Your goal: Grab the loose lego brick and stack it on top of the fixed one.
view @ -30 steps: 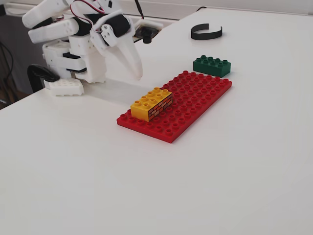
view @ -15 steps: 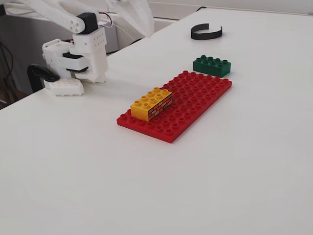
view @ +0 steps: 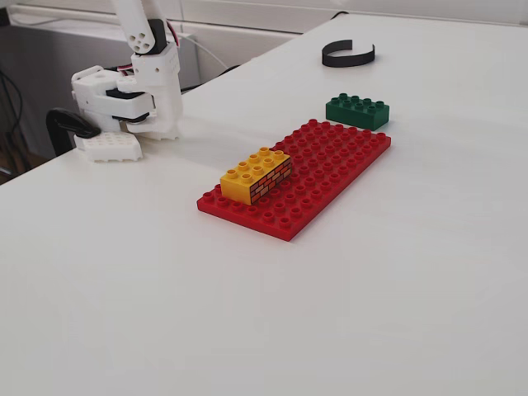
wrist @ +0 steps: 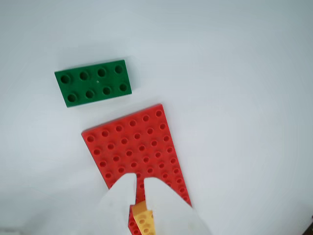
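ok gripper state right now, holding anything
gripper: nearly shut, a thin gap between the fingertips, holding nothing; green brick lies loose on the table.

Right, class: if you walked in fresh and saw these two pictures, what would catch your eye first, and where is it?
The big red studded plate in the middle of the white table, with a yellow brick pressed onto its near end in the fixed view. Just beyond the plate's far end a dark green brick lies alone. In the wrist view the white pincer hangs above the plate.
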`<state>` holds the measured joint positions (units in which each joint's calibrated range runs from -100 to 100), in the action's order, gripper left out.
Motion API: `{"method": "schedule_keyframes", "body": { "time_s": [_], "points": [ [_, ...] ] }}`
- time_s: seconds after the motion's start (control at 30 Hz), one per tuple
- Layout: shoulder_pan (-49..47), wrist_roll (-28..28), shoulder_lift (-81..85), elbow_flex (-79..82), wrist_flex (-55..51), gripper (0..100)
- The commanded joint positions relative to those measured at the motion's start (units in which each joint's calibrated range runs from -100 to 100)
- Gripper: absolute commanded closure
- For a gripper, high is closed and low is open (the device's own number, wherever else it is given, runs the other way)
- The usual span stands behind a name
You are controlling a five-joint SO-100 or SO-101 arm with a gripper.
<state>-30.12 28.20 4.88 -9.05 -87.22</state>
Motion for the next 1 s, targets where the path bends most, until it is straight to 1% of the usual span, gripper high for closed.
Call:
{"method": "schedule_keyframes", "body": {
  "time_s": [0.0,0.07,0.13,0.3,0.37,0.4,0.57,0.7,0.77,0.83,0.97],
  "points": [
    [-3.4,3.8,-5.9,-7.3,-0.5,99],
    [-5.1,5.9,-9.7,-10.1,-1.2,99],
    [-6.8,10.1,-12.8,-13.8,-2.2,99],
    [-8.8,25.6,-18.6,-21.2,-9.1,98],
    [-8.9,30.2,-20.4,-21.9,-11.7,98],
    [-9.0,31.6,-21.2,-22.0,-11.9,99],
    [-8.2,34.2,-25.5,-22.2,-9.2,98],
    [-8.6,41.7,-28.2,-22.1,-9.0,99],
    [-9.0,44.2,-28.9,-22.2,-8.8,99],
    [-9.0,46.0,-29.5,-21.8,-7.3,99],
    [-8.8,47.8,-30.7,-21.5,-4.2,99]
  ]
}}
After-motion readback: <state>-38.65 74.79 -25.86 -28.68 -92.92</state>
